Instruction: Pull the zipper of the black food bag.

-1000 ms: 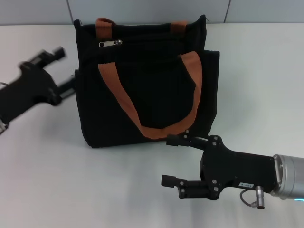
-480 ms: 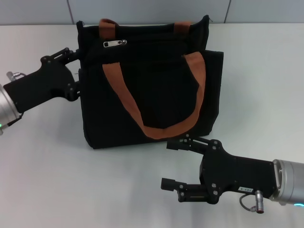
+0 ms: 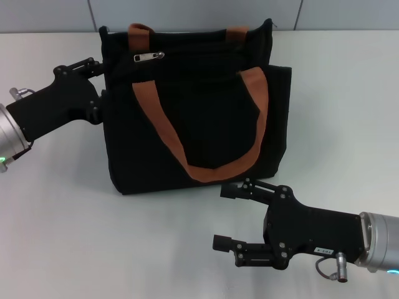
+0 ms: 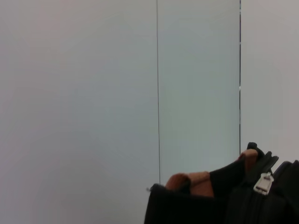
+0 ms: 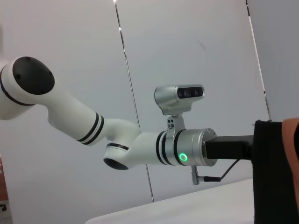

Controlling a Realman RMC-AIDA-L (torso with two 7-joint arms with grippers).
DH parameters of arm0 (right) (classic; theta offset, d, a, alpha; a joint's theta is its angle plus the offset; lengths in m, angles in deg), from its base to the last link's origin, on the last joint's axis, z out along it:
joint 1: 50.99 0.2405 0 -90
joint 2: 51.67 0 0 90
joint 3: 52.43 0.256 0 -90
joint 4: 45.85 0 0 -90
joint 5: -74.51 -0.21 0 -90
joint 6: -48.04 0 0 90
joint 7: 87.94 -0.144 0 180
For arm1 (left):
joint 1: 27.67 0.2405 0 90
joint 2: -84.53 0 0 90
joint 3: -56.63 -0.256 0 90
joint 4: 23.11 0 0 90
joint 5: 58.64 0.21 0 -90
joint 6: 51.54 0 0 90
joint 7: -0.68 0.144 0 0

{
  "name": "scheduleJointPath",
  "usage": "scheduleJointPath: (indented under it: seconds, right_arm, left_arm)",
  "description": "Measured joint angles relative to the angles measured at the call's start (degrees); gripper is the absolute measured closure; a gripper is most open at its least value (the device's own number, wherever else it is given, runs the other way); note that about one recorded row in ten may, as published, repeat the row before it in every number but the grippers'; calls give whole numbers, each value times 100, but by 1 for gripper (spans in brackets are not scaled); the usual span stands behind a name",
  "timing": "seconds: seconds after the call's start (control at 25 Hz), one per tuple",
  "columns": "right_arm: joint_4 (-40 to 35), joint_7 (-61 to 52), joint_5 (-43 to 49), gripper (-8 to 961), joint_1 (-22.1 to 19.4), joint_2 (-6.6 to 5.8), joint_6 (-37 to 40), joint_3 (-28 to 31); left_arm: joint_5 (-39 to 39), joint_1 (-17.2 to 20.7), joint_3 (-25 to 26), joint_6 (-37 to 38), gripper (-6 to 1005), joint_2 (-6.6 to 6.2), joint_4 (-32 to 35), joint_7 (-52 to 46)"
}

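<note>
The black food bag (image 3: pixel 206 118) stands on the white table with one orange-brown handle (image 3: pixel 259 112) hanging down its front. The silver zipper pull (image 3: pixel 148 56) lies at the upper left of the bag's front, on the zip track; it also shows in the left wrist view (image 4: pixel 264 183). My left gripper (image 3: pixel 98 84) is open, with its fingertips against the bag's left side, below and left of the pull. My right gripper (image 3: pixel 227 217) is open and empty, low over the table in front of the bag's lower right corner.
Bare white table (image 3: pixel 75 237) lies in front of and on both sides of the bag. A grey panelled wall (image 3: pixel 187 12) rises just behind the bag. The right wrist view shows my left arm (image 5: pixel 140 144) reaching to the bag's edge (image 5: pixel 275 172).
My left gripper has swung in to the right until its fingertips reach the bag's left side. The bag has shifted slightly. The right gripper has barely moved.
</note>
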Motion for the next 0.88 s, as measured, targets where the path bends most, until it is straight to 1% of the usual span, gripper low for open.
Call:
scheduleJointPath:
  seconds: [0.12,0.36,0.52,0.68,0.84,0.88]
  right_arm:
    - [0,0,-2,119,0,0,1,7]
    - [0,0,-7,119,16,0,5,65]
    - [0,0,-7,118,18,0,10,84]
    - [0,0,-7,118,12,0,26,170]
    - [6,0,-7,118,-22,0,48,404]
    - [6,0,-7,118,-22,0,48,404]
  left_arm:
    - [-35,26,-2,23,382,1,0,7]
    - [-53,67,-4,63,671,0,-9,-22]
    - [-128,29,24,73,859,4,-138,-25]
    - [-274,19,12,82,918,3,-212,-69]
    - [-404,-60,-3,190,978,4,-222,-426]
    - [-404,-60,-3,190,977,4,-222,-426]
